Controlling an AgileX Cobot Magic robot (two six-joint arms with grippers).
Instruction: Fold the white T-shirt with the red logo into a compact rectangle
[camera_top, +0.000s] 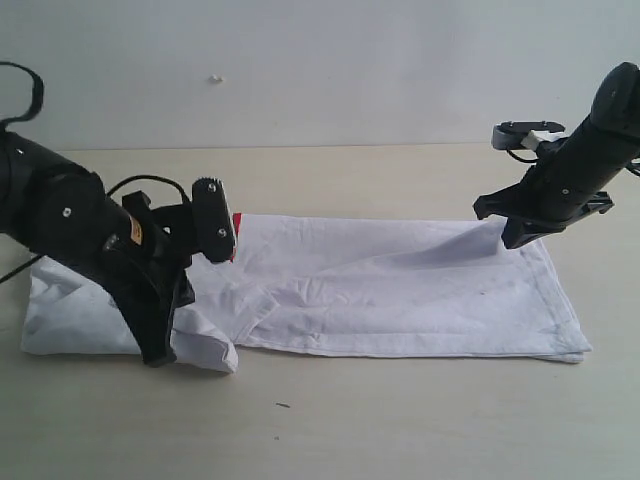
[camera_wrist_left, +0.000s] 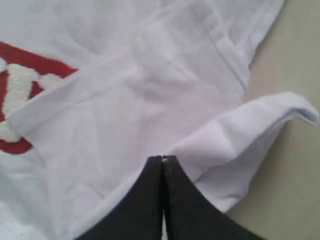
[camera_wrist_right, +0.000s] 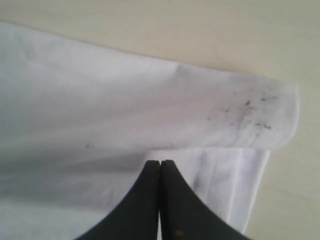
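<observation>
1. Bare tan table (camera_top: 400, 420) fills the bottom of your exterior frame and runs back to a pale wall (camera_top: 320, 60) across the top.
2. Your white T-shirt (camera_top: 400, 290) lies on the table as a long band across the middle of the frame. Its right end is flat with a straight hemmed edge. Its left end is bunched, with a rumpled fold at lower left.
3. Your left arm (camera_top: 60, 215) comes in from the upper left and slants down. The left gripper (camera_top: 158, 350) is moving just above the bunched left end of the shirt. In its wrist view the left gripper (camera_wrist_left: 162, 160) has its jaws pressed tip to tip, held over cloth just beside a raised fold. You cannot tell whether any fabric is caught between them.
4. Your right arm (camera_top: 590, 150) reaches down from the upper right. The right gripper (camera_top: 515, 238) touches the shirt's far right corner, where the cloth rises slightly. Its wrist view shows the right gripper (camera_wrist_right: 160, 164) with jaws closed flat together beside a folded-over layer. A pinch of cloth cannot be confirmed.
5. Only a sliver of the red logo (camera_top: 236, 238) shows left of centre, beside the left arm. The left wrist view shows the red logo (camera_wrist_left: 15, 100) partly covered by a fold of the shirt.
6. Dark specks (camera_wrist_right: 250, 112) dot the folded layer, and a small dark mark (camera_top: 283, 405) sits on the table at lower middle.
</observation>
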